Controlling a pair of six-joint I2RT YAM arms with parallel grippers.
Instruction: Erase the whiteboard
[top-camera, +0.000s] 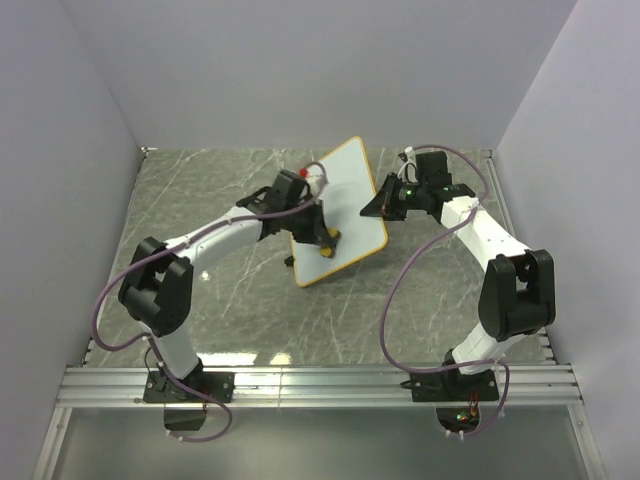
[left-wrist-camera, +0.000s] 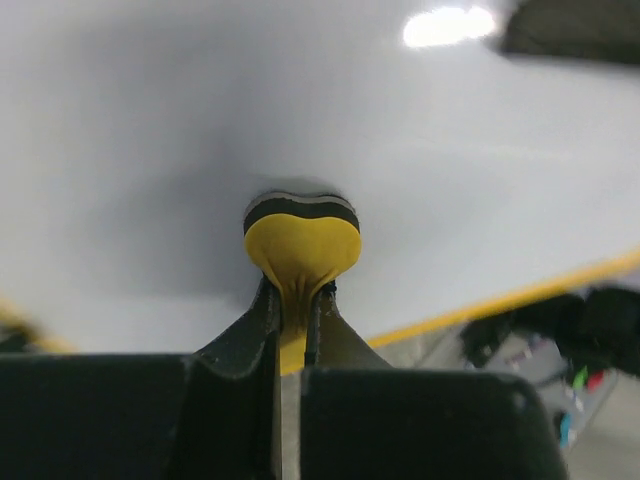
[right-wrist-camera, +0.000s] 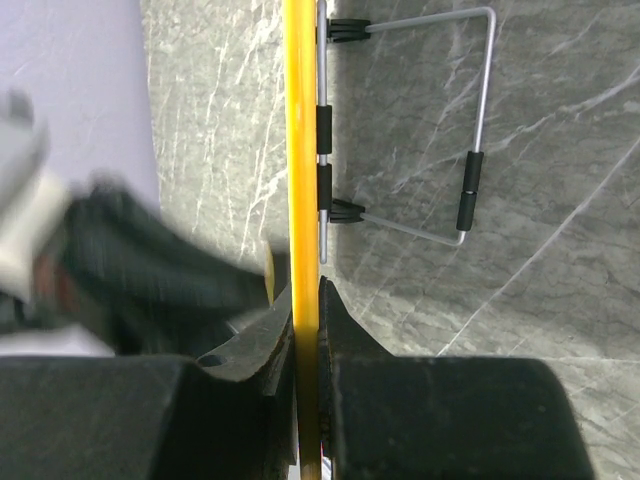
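Whiteboard (top-camera: 350, 190) and eraser (left-wrist-camera: 302, 245) held
Frame (right-wrist-camera: 300, 150) clamped by right gripper (right-wrist-camera: 305, 300); eraser pinched by left gripper (left-wrist-camera: 295, 310), ahead of fingertips

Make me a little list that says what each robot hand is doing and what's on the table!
left gripper: shut on the yellow eraser, which is against the whiteboard
right gripper: shut on the whiteboard's orange-yellow edge
whiteboard: tilted, no marks visible
wire stand: behind the whiteboard
table: grey marble look

High rear overview, wrist close-ups sharing whiteboard (top-camera: 352, 205)
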